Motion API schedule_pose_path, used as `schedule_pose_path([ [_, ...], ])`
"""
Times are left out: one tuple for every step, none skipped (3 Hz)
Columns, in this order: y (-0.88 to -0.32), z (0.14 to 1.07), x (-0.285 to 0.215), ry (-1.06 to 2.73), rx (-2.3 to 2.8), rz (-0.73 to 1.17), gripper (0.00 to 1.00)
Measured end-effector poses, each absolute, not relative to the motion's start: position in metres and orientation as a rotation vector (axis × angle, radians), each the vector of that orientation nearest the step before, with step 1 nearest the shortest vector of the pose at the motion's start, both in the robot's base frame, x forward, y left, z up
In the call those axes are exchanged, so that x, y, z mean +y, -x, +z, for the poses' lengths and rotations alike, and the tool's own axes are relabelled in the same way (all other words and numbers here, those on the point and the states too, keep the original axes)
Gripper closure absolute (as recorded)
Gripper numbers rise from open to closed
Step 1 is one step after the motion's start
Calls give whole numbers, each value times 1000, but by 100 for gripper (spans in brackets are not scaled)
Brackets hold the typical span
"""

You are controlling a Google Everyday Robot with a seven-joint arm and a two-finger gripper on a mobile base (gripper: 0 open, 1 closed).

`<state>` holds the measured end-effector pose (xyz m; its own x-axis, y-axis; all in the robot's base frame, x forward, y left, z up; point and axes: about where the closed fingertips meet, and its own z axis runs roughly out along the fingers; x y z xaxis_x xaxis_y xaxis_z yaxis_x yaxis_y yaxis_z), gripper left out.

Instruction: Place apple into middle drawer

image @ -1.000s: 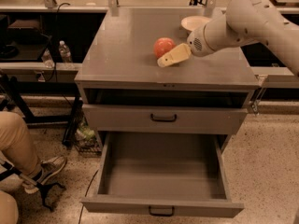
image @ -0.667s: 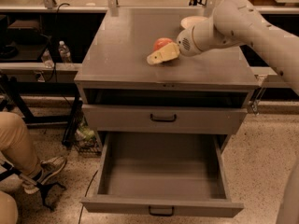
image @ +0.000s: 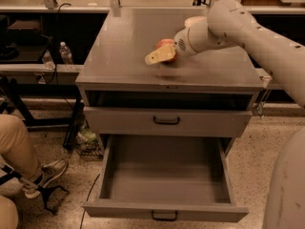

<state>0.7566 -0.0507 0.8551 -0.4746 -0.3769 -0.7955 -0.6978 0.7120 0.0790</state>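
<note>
The drawer (image: 164, 180) stands pulled out, empty, presumably to receive the apple (image: 166, 44), which shows just behind the end effector (image: 159, 55) above the table (image: 124, 42). Whether the end effector has closed on it cannot be told. The arm reaches in low from the right.

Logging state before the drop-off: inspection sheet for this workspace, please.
Surface: grey cabinet top, bowl at its back right.
Job's things: apple at the gripper, still resting; middle drawer pulled open, nothing seen inside.
Clutter: white bowl behind the arm, partly hidden.
Grippers: gripper at the apple, over the cabinet top's middle.
Cables: black cable on floor left of the open drawer.
Surroundings: water bottle on left shelf; person's leg at left edge.
</note>
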Motion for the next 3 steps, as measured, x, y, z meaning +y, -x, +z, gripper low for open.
schedule_pose_path([
  [-763, 850, -46, 824, 2101, 531, 36],
  [-765, 848, -45, 826, 2091, 556, 59],
  [-754, 856, -51, 833, 2061, 594, 83],
])
